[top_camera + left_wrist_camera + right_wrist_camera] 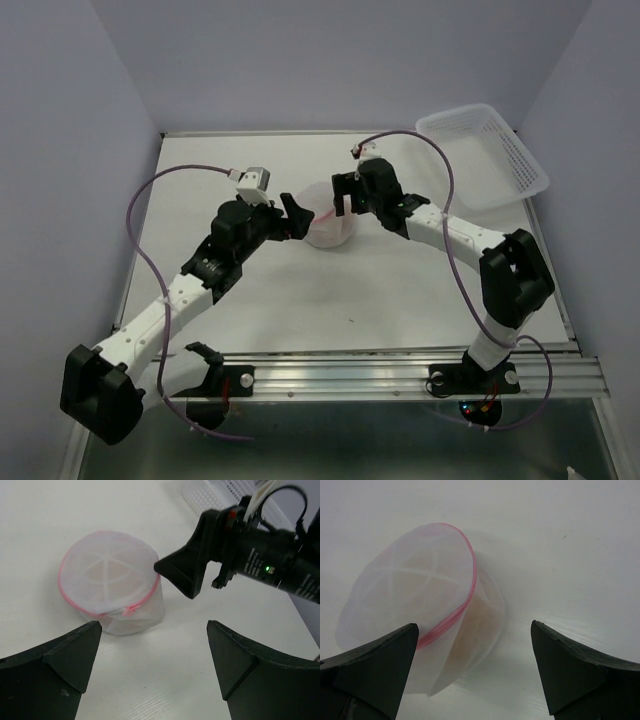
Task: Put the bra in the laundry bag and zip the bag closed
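The white mesh laundry bag (327, 222) sits on the table between both arms, its pink zipper rim running round the round lid (107, 575). The peach-beige bra (480, 622) shows through the mesh inside it, also in the left wrist view (112, 572). My left gripper (293, 215) is open and empty, just left of the bag (155, 630). My right gripper (343, 188) is open and empty, just right of and above the bag (475, 632). One right finger (185, 570) nearly touches the lid's rim.
A white slotted plastic basket (485, 155) stands at the back right corner. Purple cables loop off both wrists. The table's side walls rise left and right, and a metal rail runs along the near edge.
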